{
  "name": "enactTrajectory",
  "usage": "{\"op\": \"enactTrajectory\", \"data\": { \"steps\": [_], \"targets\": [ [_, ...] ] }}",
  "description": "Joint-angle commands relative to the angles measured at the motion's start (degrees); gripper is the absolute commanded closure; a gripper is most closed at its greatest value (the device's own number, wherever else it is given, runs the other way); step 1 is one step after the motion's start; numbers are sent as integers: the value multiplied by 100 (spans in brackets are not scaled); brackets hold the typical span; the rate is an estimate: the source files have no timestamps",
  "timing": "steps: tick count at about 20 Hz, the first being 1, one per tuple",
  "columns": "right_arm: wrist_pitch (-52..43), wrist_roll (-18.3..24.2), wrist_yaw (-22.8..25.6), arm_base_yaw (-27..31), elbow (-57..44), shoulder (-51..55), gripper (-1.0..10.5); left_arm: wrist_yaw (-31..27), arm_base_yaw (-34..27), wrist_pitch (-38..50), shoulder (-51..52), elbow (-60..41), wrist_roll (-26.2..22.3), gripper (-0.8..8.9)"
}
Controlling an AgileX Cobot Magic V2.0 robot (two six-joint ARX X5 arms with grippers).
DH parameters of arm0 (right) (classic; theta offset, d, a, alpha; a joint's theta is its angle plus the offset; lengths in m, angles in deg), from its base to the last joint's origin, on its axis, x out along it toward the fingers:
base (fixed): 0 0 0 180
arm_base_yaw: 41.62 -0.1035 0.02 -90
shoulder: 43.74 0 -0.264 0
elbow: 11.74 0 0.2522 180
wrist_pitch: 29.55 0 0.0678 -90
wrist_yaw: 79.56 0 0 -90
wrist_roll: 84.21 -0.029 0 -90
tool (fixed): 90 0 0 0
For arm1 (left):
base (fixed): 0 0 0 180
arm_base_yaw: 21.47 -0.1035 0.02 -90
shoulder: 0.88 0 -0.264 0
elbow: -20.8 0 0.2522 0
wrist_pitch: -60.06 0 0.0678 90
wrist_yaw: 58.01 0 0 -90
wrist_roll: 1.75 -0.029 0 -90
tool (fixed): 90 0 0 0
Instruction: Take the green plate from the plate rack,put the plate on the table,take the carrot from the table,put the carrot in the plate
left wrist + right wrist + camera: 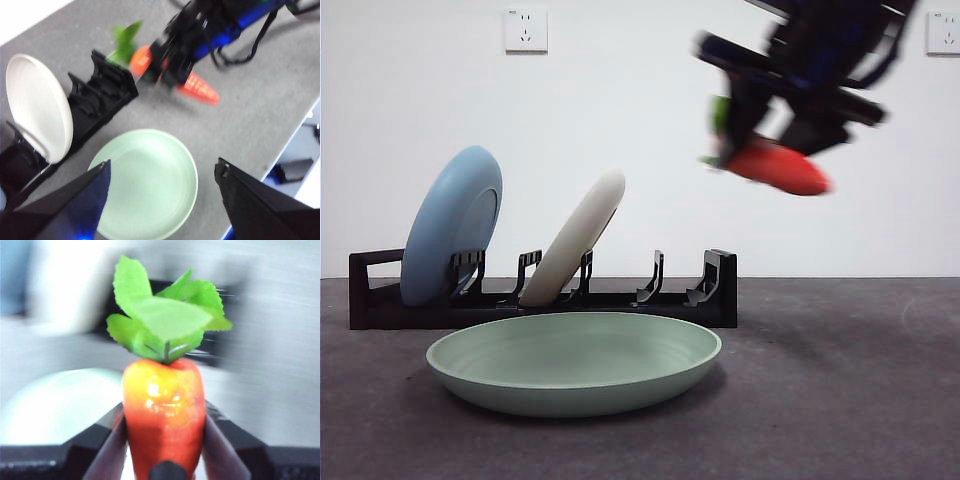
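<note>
Right gripper (760,150) is clenched on the carrot (782,167), jaws pressed against both sides of its orange-red body, and holds it in the air well above the table (840,400); in the front view the pair sit at about 1 o'clock, blurred, the carrot lying nearly level with its green leaves toward the rack side. From the right wrist camera the carrot (164,425) fills the gap between the jaws, leaves (167,320) pointing away from the camera. At 6 o'clock in the front view the green plate (575,362) lies flat on the table, just in front of the plate rack (545,300). That rack carries a light blue plate (450,225) near its left end and a cream-white plate (575,240) leaning at its middle. Left gripper (162,195) hovers over the green plate (147,182), jaws spread apart and holding nothing. The carrot is not yet over the plate.
</note>
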Motion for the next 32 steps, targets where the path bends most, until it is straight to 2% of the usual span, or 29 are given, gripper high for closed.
{"op": "enactTrajectory", "data": {
  "steps": [1, 4, 9, 16, 17, 18, 20, 21, 24, 28, 32],
  "targets": [
    [-396, -260, -9, -649, -7, -385, 964, -26, 20, -177, 4, -15, 20, 463],
    [-1117, -431, -9, -1126, -7, -1220, 964, -26, 20, -439, 7, -15, 22, 463],
    [-1683, -450, -9, -1381, -7, -2352, 964, -26, 20, -527, 7, -15, 22, 463],
    [-1709, -439, -9, -1462, -7, -2673, 962, -24, 20, -525, 7, -15, 26, 463],
    [-1707, -413, -9, -1458, -7, -2673, 925, -26, 20, -525, 7, -15, 39, 463],
    [-1707, -402, -9, -1458, -7, -2673, 805, -26, 20, -525, 7, -15, 42, 463],
    [-1709, -402, -13, -1460, -7, -2671, 442, -26, 20, -525, 7, -15, 42, 463],
    [-1707, -402, -20, -1460, -4, -2667, 334, -26, 20, -525, 7, -15, 42, 463],
    [-1631, -402, -24, -1456, 0, -2435, 323, -28, 20, -522, 7, -15, 39, 463],
    [-1113, -402, -9, -1458, 0, -1467, 325, -28, 20, -540, 7, -15, 20, 463],
    [940, -402, -153, -1464, 0, 98, 325, -28, 20, -743, 9, -15, 13, 463]
  ]
}}
